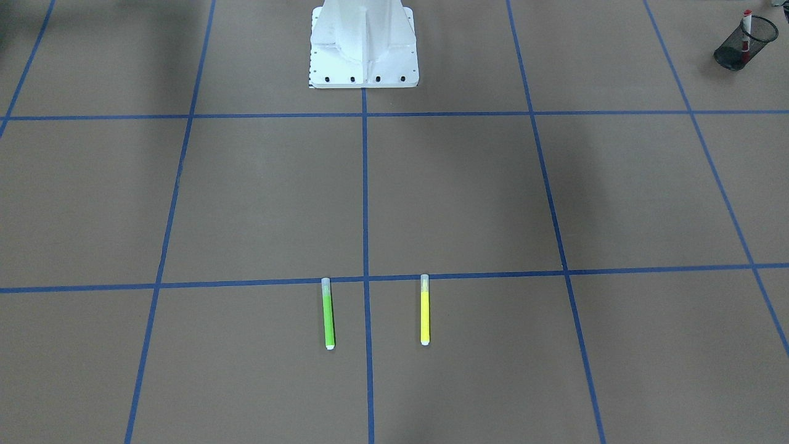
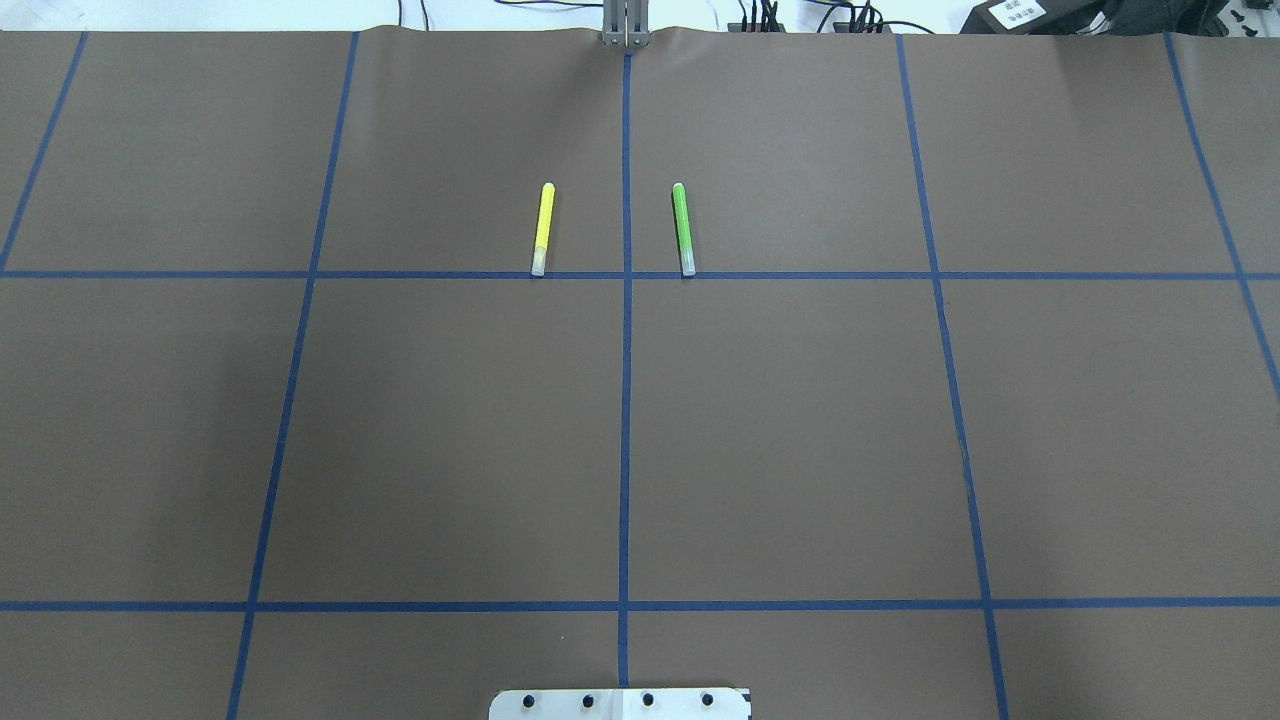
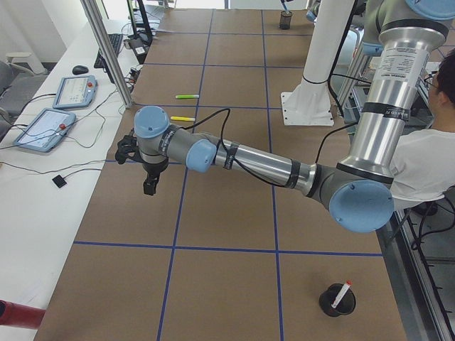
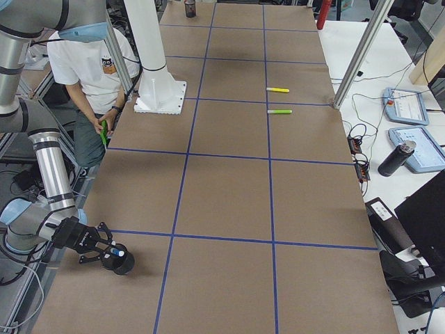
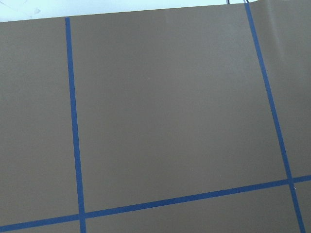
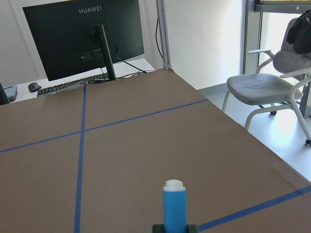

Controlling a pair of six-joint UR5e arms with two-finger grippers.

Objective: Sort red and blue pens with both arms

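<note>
One red marker (image 1: 746, 31), one blue marker (image 6: 174, 206), one green marker (image 1: 328, 314), one yellow marker (image 1: 425, 310), two mesh cups (image 1: 763, 31) (image 4: 125, 268).

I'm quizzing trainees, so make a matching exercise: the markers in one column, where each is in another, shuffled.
1 slim green marker with clear cap
2 slim yellow marker with clear cap
3 white marker with red cap

A standing in the black mesh cup
B lying on the robot's left of the centre tape line
C lying on the robot's right of it

Pairs: 1-C, 2-B, 3-A
</note>
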